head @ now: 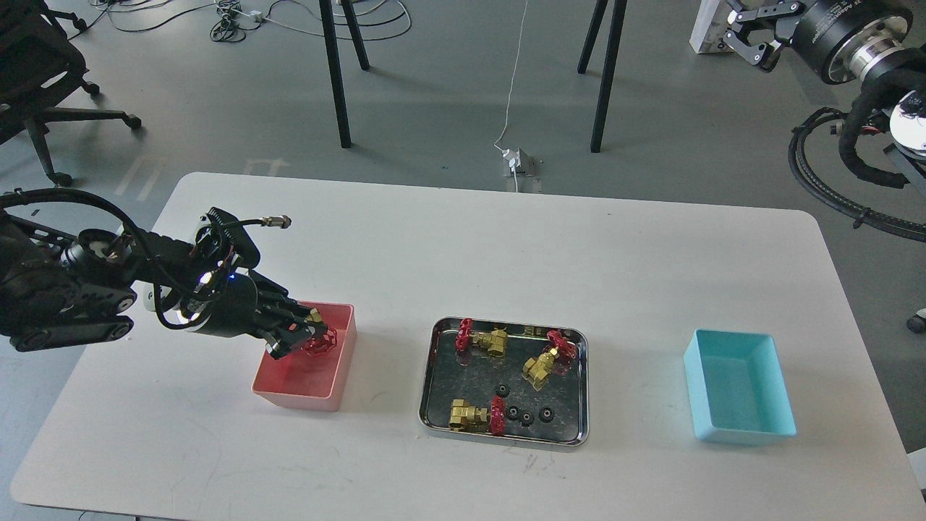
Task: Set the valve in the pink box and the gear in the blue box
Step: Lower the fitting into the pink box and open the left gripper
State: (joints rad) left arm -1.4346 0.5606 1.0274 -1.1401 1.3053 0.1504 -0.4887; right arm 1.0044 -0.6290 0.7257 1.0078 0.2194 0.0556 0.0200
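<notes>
My left gripper [302,334] is shut on a valve [319,341], brass with a red handwheel, and holds it inside the top of the pink box [340,376] at the table's left. Three more valves [480,337] [548,356] [477,415] and several tiny black gears [513,412] lie in the steel tray [427,383] at the centre. The blue box [741,434] stands at the right, with nothing in it. My right gripper [746,30] is raised at the top right, off the table, with its fingers spread apart.
The white table's edge [463,515] runs along the front. Beyond the table are black stand legs [336,79], a floor socket [519,165] and an office chair [36,79]. My right arm's cables [832,181] hang at the right.
</notes>
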